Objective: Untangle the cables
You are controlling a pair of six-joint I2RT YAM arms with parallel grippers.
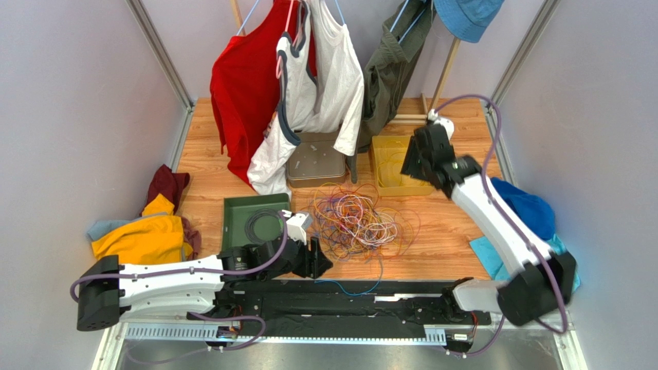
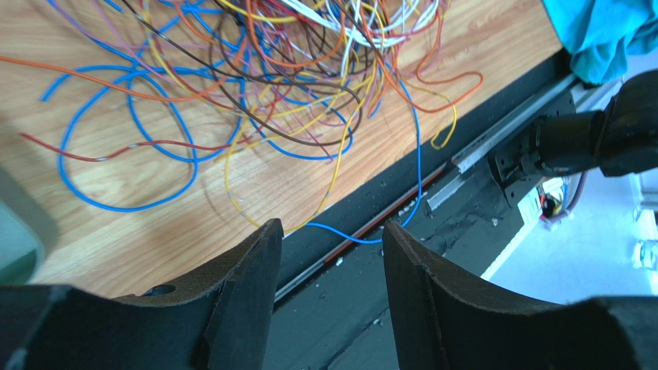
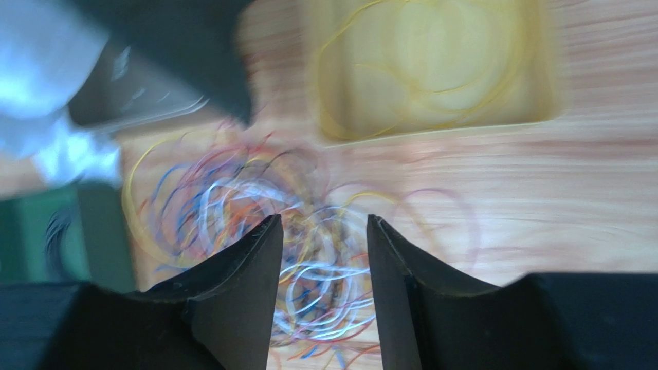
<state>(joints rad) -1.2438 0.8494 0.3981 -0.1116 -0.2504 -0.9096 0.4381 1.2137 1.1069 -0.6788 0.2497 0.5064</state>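
1. While the cables (image 1: 357, 220) are lying as one loose snarl in the middle of the tabletop (image 1: 452, 231), the left jaws are hanging just beside its near-left fringe. They are standing partly open and gripping nothing.
2. One blue strand (image 2: 419, 154) is trailing out of the snarl toward the near edge and dropping over it, then curling back right in front of the left jaws' gap.
3. The right jaws are hovering well apart from the pile, over by the yellow tray (image 1: 386, 158) on its far-right side. They are also parted and empty, though their own view is blurring.
4. Judging from this, the left jaws are sitting nearer, and the blue strand is looking like the easiest pick.
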